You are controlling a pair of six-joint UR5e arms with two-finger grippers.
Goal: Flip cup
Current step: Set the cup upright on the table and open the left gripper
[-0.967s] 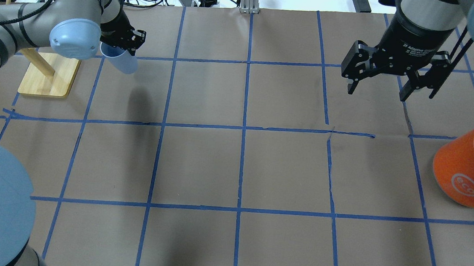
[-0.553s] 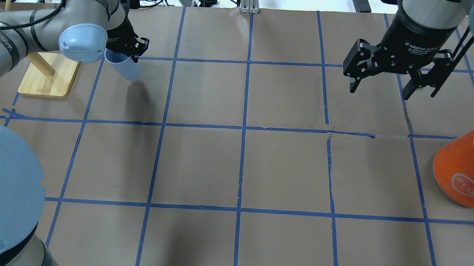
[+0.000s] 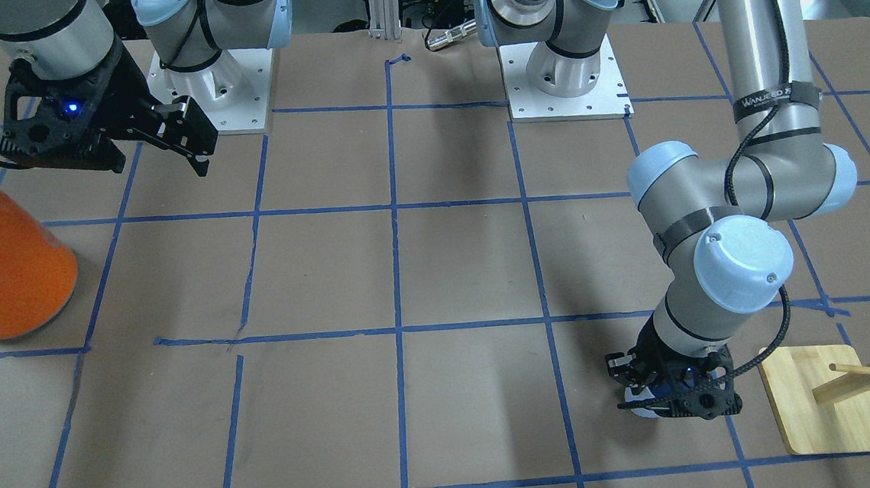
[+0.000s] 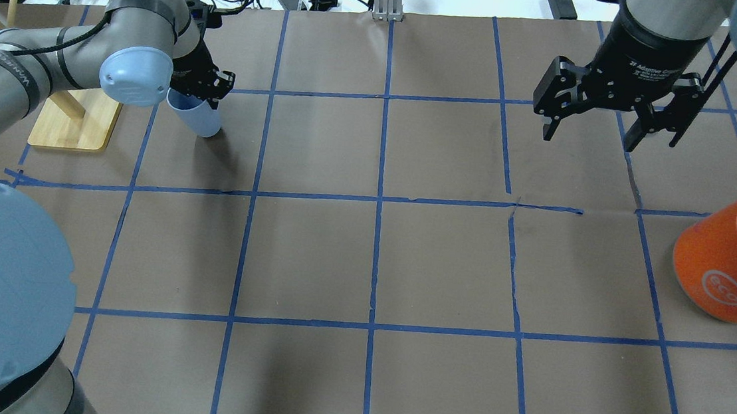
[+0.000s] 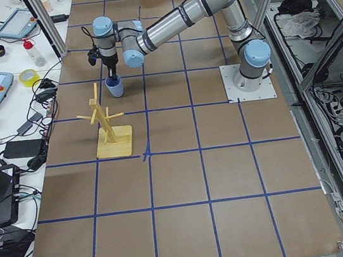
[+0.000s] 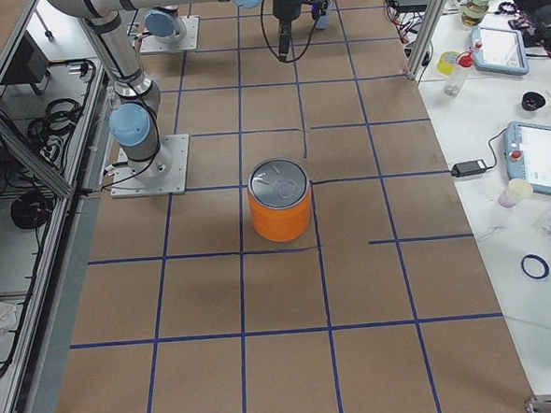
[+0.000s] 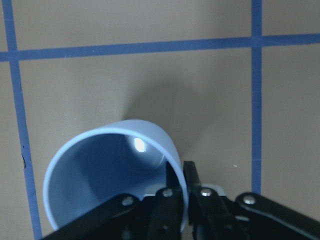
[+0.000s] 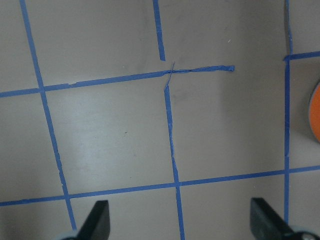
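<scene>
1. Overhead: my left gripper (image 4: 203,94) pinches the cup (image 4: 195,116) by its rim, and the cup stands upright on the table just below it. My right gripper (image 4: 588,139) is spread wide, well apart.
2. Left wrist: fingers (image 7: 169,202) clamp the rim wall, one inside and one outside.
3. Right wrist: jaws wide over the desk (image 8: 115,130).

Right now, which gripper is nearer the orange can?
Right. The right gripper hangs open over the table near the orange can, not touching it. The left gripper is at the opposite end, fingers shut on the rim of the cup.
</scene>
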